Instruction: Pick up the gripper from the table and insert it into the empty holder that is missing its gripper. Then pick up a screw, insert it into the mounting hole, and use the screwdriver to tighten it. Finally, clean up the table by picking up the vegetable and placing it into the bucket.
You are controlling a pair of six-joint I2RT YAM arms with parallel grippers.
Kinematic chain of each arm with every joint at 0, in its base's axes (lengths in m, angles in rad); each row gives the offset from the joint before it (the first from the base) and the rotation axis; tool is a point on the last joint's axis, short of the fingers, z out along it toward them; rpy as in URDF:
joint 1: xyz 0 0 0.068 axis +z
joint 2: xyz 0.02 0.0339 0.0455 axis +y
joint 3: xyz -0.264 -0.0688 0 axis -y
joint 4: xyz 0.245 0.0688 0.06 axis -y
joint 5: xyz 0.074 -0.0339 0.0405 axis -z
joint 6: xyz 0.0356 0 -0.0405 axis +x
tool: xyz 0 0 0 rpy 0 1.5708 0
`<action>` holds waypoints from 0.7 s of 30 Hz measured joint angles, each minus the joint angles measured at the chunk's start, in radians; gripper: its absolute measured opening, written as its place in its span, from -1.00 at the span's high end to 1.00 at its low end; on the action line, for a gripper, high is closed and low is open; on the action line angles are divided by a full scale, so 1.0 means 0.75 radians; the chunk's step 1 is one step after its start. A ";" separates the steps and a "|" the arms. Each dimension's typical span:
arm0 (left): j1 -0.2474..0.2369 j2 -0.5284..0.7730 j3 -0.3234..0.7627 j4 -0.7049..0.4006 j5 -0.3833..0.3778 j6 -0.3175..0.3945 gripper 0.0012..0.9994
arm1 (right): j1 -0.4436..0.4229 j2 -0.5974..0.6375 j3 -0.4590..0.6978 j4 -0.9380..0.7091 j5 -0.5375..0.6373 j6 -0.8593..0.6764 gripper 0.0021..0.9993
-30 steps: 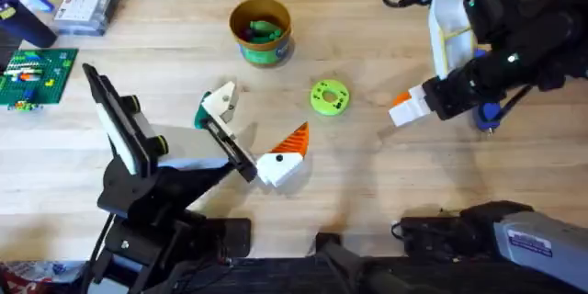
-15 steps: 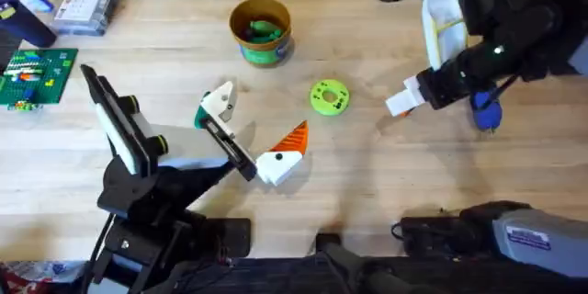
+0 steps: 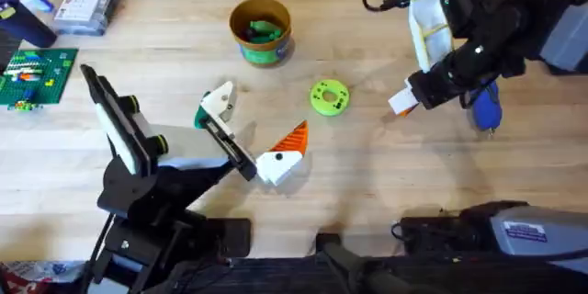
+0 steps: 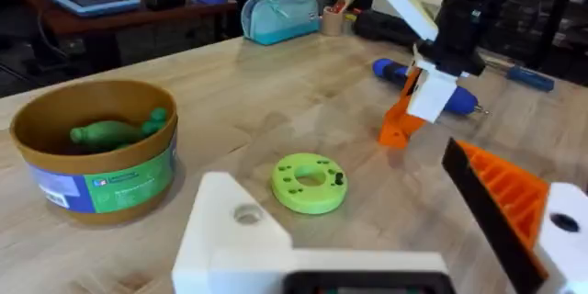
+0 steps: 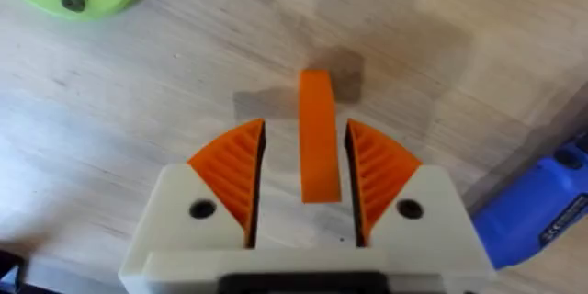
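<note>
The right gripper [image 3: 401,103], fingers narrowly apart around an orange piece, has drifted left off the screwdriver [image 3: 485,107] lying far right; the vegetable [image 3: 265,29] already sits in the bucket [image 3: 241,11].

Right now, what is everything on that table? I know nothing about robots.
bucket: one, tan-yellow with a green band, far middle of the table
vegetable: one, dark green, inside the bucket
disc with holes: one, lime green, table centre
screwdriver: one, blue handle, lying at the right
plastic box: one, clear, far left
brick board: one, green, left edge
left gripper: one, white and orange, centre-left, jaws wide open
right gripper: one, white and orange, beside the screwdriver, jaws slightly apart
</note>
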 joint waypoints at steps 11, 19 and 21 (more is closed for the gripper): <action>0.000 0.000 0.000 -0.011 0.000 0.000 -0.98 | 0.000 0.000 0.000 -0.016 0.000 -0.007 0.62; 0.000 0.000 0.000 -0.011 0.000 0.000 -0.98 | 0.000 0.000 0.019 -0.039 0.003 -0.005 0.97; 0.000 0.000 0.000 -0.011 0.000 0.000 -0.98 | 0.000 0.000 0.049 -0.085 0.002 0.004 0.98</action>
